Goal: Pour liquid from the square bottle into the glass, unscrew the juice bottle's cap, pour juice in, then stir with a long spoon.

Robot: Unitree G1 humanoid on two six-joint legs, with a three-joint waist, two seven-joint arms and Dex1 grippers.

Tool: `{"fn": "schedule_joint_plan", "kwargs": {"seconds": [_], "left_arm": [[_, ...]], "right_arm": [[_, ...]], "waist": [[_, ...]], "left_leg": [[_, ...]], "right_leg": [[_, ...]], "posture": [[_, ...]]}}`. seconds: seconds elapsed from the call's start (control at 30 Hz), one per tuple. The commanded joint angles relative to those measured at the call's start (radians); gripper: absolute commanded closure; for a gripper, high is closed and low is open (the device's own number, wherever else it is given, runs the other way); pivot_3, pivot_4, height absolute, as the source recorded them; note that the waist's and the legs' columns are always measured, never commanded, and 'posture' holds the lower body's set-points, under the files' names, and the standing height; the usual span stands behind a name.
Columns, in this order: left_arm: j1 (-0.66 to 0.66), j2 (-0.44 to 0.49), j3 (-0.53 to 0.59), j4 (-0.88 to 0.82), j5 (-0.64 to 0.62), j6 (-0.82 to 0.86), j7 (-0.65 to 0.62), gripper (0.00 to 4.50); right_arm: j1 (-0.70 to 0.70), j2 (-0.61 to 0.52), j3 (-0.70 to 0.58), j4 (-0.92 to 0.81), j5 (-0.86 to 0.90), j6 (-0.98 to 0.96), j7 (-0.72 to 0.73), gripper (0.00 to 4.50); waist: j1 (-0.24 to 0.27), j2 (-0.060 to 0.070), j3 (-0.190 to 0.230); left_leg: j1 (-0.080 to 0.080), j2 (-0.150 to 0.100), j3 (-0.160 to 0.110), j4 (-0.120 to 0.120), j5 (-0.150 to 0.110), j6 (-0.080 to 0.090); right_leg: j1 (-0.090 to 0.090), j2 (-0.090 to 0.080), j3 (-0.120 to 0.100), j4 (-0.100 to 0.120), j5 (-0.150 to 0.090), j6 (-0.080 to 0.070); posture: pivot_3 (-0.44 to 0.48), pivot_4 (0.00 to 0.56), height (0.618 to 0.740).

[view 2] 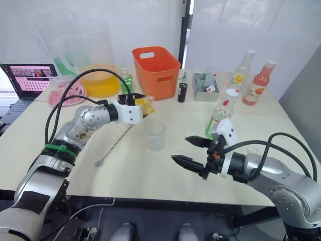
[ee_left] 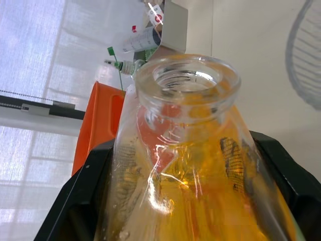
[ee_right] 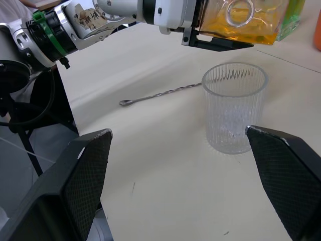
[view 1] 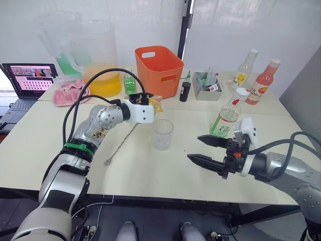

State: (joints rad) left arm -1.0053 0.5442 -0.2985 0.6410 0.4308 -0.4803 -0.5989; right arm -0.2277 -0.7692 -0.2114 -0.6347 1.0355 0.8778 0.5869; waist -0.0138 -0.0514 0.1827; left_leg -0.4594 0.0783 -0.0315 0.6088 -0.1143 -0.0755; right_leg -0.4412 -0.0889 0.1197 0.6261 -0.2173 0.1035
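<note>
so: one glass (view 1: 163,134), one long spoon (view 1: 122,143), three capped bottles upright.

**Square bottle tipped near the glass**

The square bottle (view 1: 154,104), clear with amber liquid and uncapped, is held tilted in the left gripper, just upper left of the empty ribbed glass (view 1: 163,134) at frame centre. The juice bottle (view 1: 228,116) stands capped at right. The long spoon (view 1: 122,145) lies left of the glass.

Lab/test bench setup: plain white tables (view 1: 150,170), laptop (view 1: 27,80) at edge, staged bottles (view 1: 263,83), orange bin (view 1: 158,70), frosted partitions.
</note>
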Motion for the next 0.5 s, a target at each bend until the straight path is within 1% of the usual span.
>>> {"fn": "schedule_joint_plan", "kwargs": {"seconds": [0.03, 0.1, 0.5], "left_arm": [[-0.031, -0.001, 0.027, -0.055, -0.010, -0.031, 0.058, 1.66], [-0.027, -0.006, 0.028, -0.062, -0.012, -0.033, 0.064, 1.66], [-0.032, 0.012, -0.025, -0.049, 0.096, -0.140, 0.168, 1.66]], "right_arm": [[0.001, -0.013, -0.036, -0.030, 0.014, -0.021, 0.002, 0.00], [-0.001, -0.012, -0.035, -0.031, 0.019, -0.022, 0.007, 0.00], [0.004, -0.032, -0.055, -0.031, 0.031, -0.017, 0.007, 0.00]], "waist": [[0.000, 0.000, 0.000], [0.000, 0.000, 0.000], [0.000, 0.000, 0.000]], "left_leg": [[0.000, 0.000, 0.000, 0.000, 0.000, 0.000], [0.000, 0.000, 0.000, 0.000, 0.000, 0.000], [0.000, 0.000, 0.000, 0.000, 0.000, 0.000]], "right_leg": [[0.000, 0.000, 0.000, 0.000, 0.000, 0.000], [0.000, 0.000, 0.000, 0.000, 0.000, 0.000], [0.000, 0.000, 0.000, 0.000, 0.000, 0.000]], "posture": [[0.000, 0.150, 0.717], [0.000, 0.150, 0.717], [0.000, 0.150, 0.717]]}}
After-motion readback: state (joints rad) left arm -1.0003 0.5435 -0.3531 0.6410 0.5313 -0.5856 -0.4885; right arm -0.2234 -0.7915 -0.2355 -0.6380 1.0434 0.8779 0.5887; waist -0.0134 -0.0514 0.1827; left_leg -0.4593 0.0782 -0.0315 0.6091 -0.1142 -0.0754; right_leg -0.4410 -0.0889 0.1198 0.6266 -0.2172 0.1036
